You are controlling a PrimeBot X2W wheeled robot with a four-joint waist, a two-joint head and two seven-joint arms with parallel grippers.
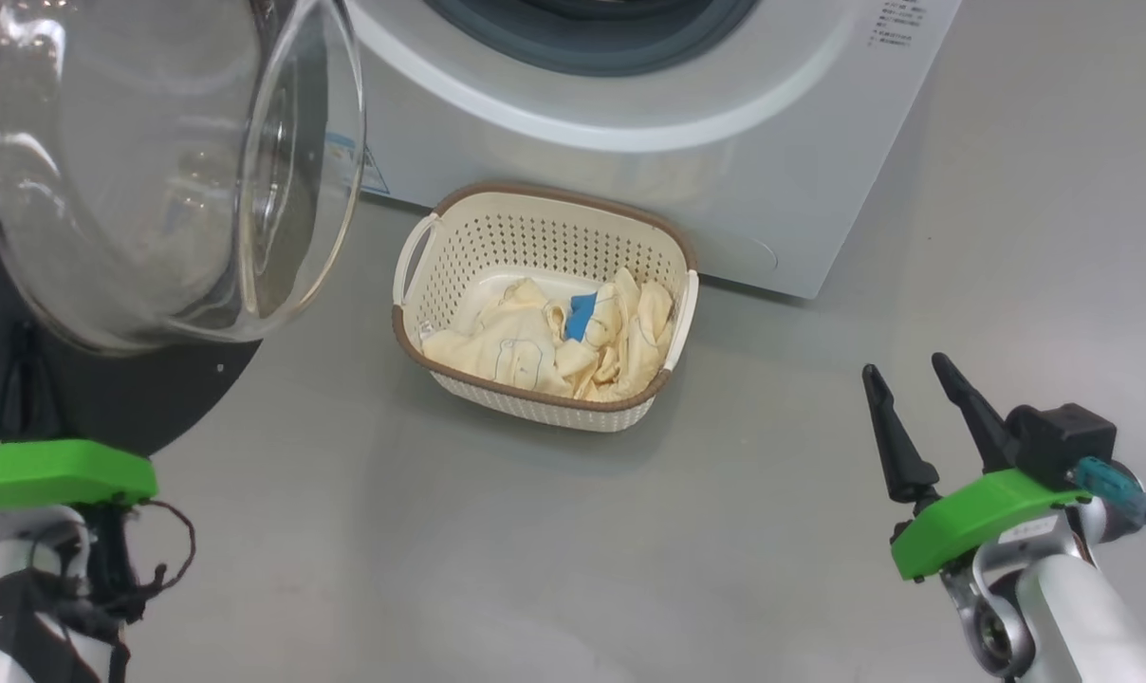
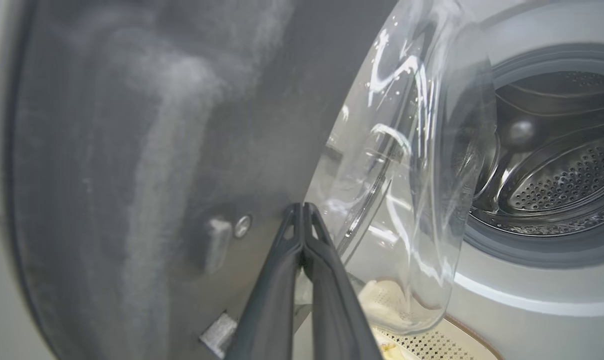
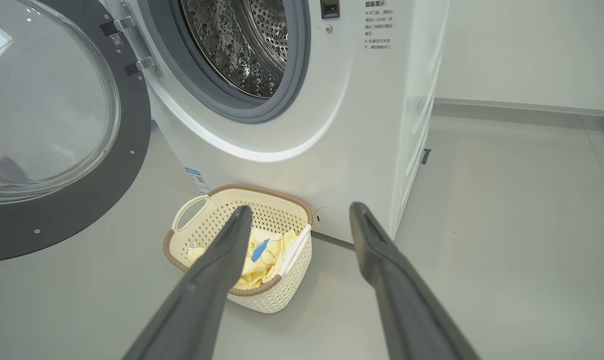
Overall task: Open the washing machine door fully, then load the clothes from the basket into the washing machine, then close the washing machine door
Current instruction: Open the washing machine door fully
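Note:
The white washing machine stands ahead with its round door swung open to the left, glass bowl bulging toward me. The steel drum is bare inside. On the floor against the machine's front sits the cream basket, holding pale yellow clothes with a blue patch. My left gripper is shut, empty, its tips against the door's dark inner rim beside the glass. My right gripper is open and empty, low to the right of the basket, and its wrist view has the basket past the fingers.
Grey floor spreads in front of the basket and to the machine's right. A pale wall runs behind on the right. The open door takes up the space at the left, above my left wrist.

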